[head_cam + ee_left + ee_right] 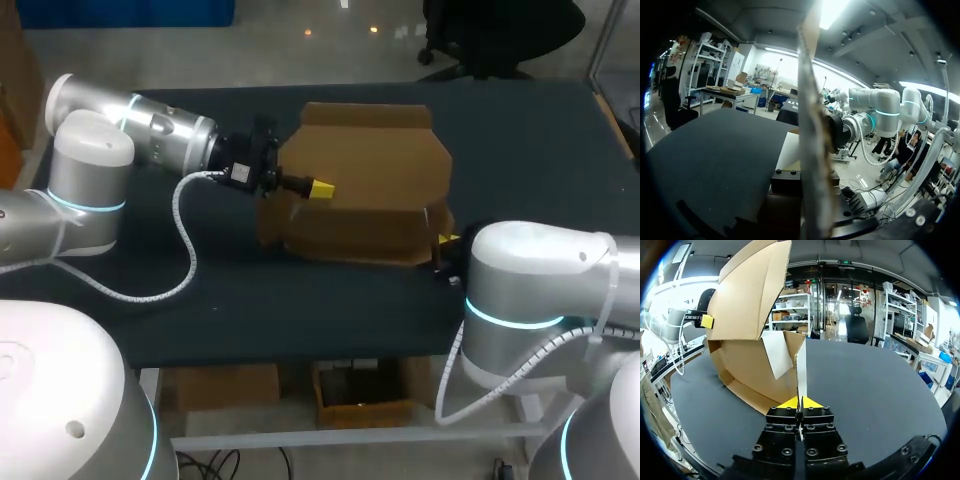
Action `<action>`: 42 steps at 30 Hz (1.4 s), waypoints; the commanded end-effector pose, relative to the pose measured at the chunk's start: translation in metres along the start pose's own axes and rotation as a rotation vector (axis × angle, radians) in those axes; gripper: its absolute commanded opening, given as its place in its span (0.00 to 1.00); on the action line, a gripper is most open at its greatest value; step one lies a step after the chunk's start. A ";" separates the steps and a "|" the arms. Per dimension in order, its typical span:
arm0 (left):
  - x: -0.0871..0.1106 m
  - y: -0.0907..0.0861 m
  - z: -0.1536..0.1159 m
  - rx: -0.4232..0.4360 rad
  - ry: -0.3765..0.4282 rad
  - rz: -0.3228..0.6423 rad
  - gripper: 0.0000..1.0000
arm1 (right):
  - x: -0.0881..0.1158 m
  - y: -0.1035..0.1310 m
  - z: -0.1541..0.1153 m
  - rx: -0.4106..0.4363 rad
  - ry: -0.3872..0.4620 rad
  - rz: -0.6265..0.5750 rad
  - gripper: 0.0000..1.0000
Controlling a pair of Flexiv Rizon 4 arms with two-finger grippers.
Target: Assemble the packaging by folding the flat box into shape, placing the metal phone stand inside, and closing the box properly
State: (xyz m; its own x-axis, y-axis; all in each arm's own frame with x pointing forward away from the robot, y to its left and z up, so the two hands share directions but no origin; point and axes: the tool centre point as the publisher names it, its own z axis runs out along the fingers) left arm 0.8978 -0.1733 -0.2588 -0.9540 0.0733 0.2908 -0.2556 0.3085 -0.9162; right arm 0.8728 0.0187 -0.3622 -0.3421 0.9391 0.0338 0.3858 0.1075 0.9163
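The left end effector (318,188) pinches a left panel of the half-raised brown cardboard box (370,165) at the middle of the black table (300,300), and the right end effector (800,403) is closed thin on its right flap. The board looks light, stiff but crease-prone, best held near folds; the head and right wrist views show its hollow inside.

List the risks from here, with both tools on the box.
1. The right tool pinches only a thin flap edge of the cardboard box. A hard pull could tear the flap or let it slip free.
2. The left tool grips the raised panel near its edge. If the arms pull apart or out of step, the half-folded box may crease or collapse.
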 end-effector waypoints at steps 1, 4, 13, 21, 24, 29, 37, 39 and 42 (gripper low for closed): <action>-0.002 0.003 0.005 -0.002 0.004 0.000 0.00 | 0.011 -0.001 0.003 -0.002 -0.022 0.000 0.17; -0.002 0.003 0.005 -0.002 0.004 0.000 0.00 | 0.010 -0.003 0.000 0.003 -0.021 0.001 0.31; -0.002 0.003 0.005 -0.002 0.004 0.000 0.00 | 0.005 -0.010 -0.009 0.029 -0.023 0.002 0.85; -0.002 0.003 0.005 -0.002 0.004 0.000 0.00 | -0.011 -0.013 -0.015 0.035 0.045 0.001 1.00; -0.002 0.003 0.005 -0.002 0.004 0.000 0.00 | -0.018 -0.012 -0.014 0.038 0.082 -0.010 1.00; -0.002 0.003 0.005 -0.002 0.004 0.000 0.00 | -0.027 -0.011 -0.009 0.038 0.162 -0.020 0.98; -0.002 0.003 0.005 -0.002 0.004 0.000 0.00 | -0.029 -0.007 -0.001 0.052 0.250 -0.071 0.89; -0.002 0.003 0.005 -0.002 0.004 0.000 0.00 | -0.028 -0.005 0.002 0.054 0.269 -0.084 0.85; -0.002 0.003 0.005 -0.002 0.004 0.000 0.00 | -0.026 -0.003 0.003 0.053 0.278 -0.094 0.77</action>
State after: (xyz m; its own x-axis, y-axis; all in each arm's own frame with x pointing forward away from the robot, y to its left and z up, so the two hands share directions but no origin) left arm 0.8973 -0.1760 -0.2600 -0.9539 0.0741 0.2909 -0.2552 0.3102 -0.9158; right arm 0.8810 -0.0011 -0.3702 -0.5172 0.8557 0.0173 0.3772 0.2098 0.9020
